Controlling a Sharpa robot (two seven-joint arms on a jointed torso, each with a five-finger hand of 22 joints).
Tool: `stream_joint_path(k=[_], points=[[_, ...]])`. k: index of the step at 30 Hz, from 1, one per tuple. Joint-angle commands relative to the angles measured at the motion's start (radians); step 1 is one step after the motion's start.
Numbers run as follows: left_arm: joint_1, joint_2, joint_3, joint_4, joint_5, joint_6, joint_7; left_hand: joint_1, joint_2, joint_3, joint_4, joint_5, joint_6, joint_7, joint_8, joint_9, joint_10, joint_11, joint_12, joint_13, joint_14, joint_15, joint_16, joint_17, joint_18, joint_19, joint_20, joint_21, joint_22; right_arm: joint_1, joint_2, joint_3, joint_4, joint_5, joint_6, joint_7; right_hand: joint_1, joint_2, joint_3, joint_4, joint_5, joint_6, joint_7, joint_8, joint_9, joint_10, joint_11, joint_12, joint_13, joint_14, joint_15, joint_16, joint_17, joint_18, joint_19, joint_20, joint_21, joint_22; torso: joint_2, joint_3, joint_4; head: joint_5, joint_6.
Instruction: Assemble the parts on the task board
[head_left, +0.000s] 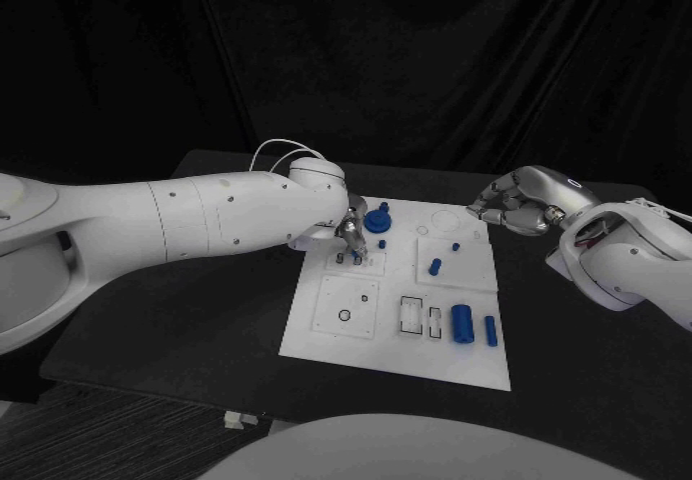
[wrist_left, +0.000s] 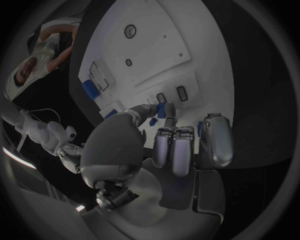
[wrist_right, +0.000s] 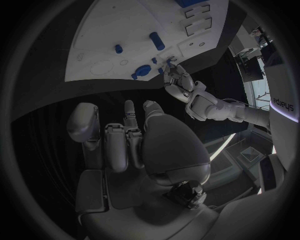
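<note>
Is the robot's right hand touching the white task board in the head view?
No, the right hand hangs curled over the black table beyond the white task board's far right corner, holding nothing.

- Dim overall; black backdrop and my table (head_left: 562, 330) swallow most detail.
- Brightest thing is the board (head_left: 325, 325), near washed-out in head view, w/ light seemingly from above.
- Soft shadow under my left hand (head_left: 346, 232) on the board.
- Dull sheen on my right hand (head_left: 522, 203); no hard glare.
- Wrist views: heavy fisheye, board edges bend, dark vignette at the rim.
- Head view grainy; small parts lack crisp edges.
</note>
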Motion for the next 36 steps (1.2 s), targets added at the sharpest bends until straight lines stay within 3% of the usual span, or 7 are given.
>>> stream_joint_path(k=[1,36], points=[[-0.002,0.004,0.000,-0.001,0.022,0.013,0.014,0.026,0.054,0.164,-0.058,0.097,0.048,-0.044,0.024,0.013,0.082,0.000,-0.004,0.216,0.106,-0.005,0.010,0.264,0.004,0.005,0.001,0.006,0.192,-0.003,0.000,0.001,0.000,-0.003,0.003,-0.022,0.019,0.005,0.008,0.000,0.018,0.003,-0.007,0.013,0.015,0.103,-0.007,0.017,0.264,0.071,-0.007,-0.019,0.136,0.011,0.001,-0.006,-0.014,0.139,0.001,-0.0001,-0.0002,-0.001,0.000],[-0.003,0.000,0.000,0.012,0.048,0.023,-0.010,0.026,0.054,0.162,-0.060,0.099,0.050,-0.044,0.023,0.012,0.082,-0.001,-0.004,0.217,0.106,-0.005,0.010,0.264,0.003,0.006,0.001,0.007,0.192,-0.003,-0.002,0.001,0.000,-0.003,0.008,-0.027,0.023,0.005,0.010,0.000,0.019,0.003,-0.007,0.012,0.015,0.103,-0.007,0.017,0.264,0.071,-0.007,-0.020,0.134,0.011,0.000,-0.006,-0.018,0.138,-0.001,0.0007,-0.0004,0.004,0.000]])
